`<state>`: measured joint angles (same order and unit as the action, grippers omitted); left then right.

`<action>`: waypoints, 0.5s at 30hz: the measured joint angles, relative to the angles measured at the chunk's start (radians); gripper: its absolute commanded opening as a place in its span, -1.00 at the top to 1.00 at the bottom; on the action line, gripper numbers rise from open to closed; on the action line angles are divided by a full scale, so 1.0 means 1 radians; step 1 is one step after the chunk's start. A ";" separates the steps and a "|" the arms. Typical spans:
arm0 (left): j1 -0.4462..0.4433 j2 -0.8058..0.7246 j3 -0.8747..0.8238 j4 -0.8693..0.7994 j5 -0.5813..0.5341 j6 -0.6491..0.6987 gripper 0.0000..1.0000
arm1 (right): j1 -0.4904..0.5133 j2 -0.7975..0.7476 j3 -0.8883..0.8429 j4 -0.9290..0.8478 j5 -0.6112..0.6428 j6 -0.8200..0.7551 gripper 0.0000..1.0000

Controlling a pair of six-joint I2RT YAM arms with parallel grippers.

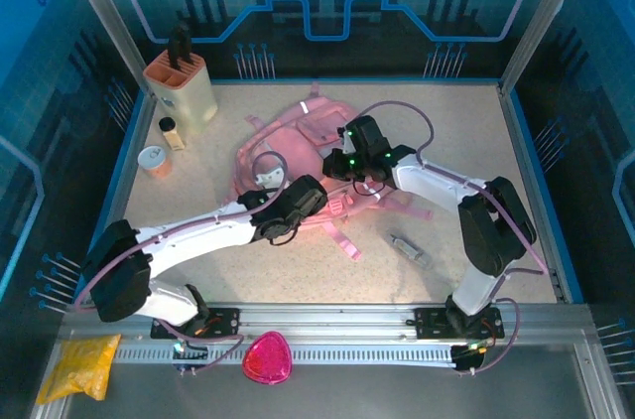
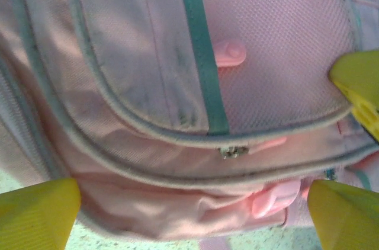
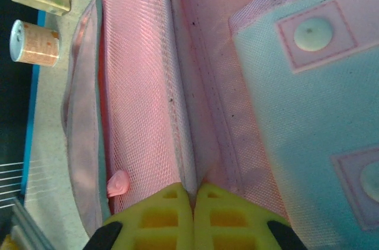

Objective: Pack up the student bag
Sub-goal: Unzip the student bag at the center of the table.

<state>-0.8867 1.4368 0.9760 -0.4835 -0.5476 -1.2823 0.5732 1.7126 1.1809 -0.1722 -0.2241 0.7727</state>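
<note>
The student bag (image 1: 298, 146) lies flat at mid-bench, somewhat toward the far edge, and packing looks barely begun. The front pocket zip below the left tool (image 2: 189, 208) reads as closed, and that tool stands spread wide and empty. The right tool (image 3: 193, 194) is clenched, apparently nipping a fold of the bag's mesh. A bottle (image 1: 172, 132) and a cup (image 1: 156, 160) near the left edge, and a grey item (image 1: 408, 247) toward the right, sit unpacked.

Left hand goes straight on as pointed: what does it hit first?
The student bag: the open left hand points at its front pocket, near the zip pull. Nothing seems to lie between; depth is unclear, but it looks close.
</note>
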 measured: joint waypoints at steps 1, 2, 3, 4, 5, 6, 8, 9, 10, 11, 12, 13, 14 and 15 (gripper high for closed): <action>0.000 0.016 0.014 -0.003 -0.005 -0.003 -0.98 | 0.001 -0.003 -0.003 0.006 -0.005 0.014 1.00; 0.000 0.032 0.030 -0.006 -0.009 -0.005 -0.99 | 0.002 -0.004 -0.004 0.010 -0.006 0.023 1.00; 0.000 0.043 0.042 -0.006 -0.011 -0.005 -0.98 | 0.002 -0.004 -0.004 0.016 -0.006 0.031 1.00; 0.000 0.056 0.056 -0.008 -0.015 -0.005 -0.99 | 0.003 -0.004 -0.007 0.023 -0.008 0.040 1.00; 0.000 0.069 0.072 -0.010 -0.019 -0.006 -0.98 | 0.002 -0.005 -0.013 0.032 -0.010 0.048 1.00; 0.000 0.081 0.084 -0.010 -0.024 -0.006 -0.99 | 0.002 -0.007 -0.017 0.038 -0.010 0.056 1.00; 0.000 0.108 0.111 -0.035 -0.037 -0.011 -0.99 | 0.002 -0.009 -0.024 0.047 -0.012 0.070 1.00; 0.000 0.121 0.120 -0.045 -0.042 -0.013 -0.99 | 0.002 -0.009 -0.024 0.051 -0.013 0.076 1.00; 0.000 0.134 0.129 -0.059 -0.048 -0.019 -0.99 | 0.002 -0.009 -0.024 0.055 -0.012 0.081 1.00; 0.000 0.145 0.135 -0.066 -0.051 -0.021 -0.99 | 0.001 -0.009 -0.025 0.059 -0.012 0.086 1.00; 0.000 0.153 0.138 -0.070 -0.051 -0.021 -0.98 | 0.001 -0.009 -0.027 0.064 -0.013 0.092 1.00; 0.000 0.163 0.141 -0.070 -0.051 -0.018 -0.99 | 0.001 -0.009 -0.031 0.072 -0.016 0.096 1.00; 0.000 0.171 0.142 -0.069 -0.050 -0.013 -0.98 | 0.001 -0.009 -0.034 0.079 -0.017 0.100 1.00; 0.000 0.178 0.144 -0.071 -0.050 -0.008 -0.98 | 0.001 -0.009 -0.035 0.083 -0.018 0.103 1.00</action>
<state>-0.8867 1.6146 1.1202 -0.5541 -0.5976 -1.2900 0.5739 1.7035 1.1454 -0.0891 -0.2420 0.8757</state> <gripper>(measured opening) 0.991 0.038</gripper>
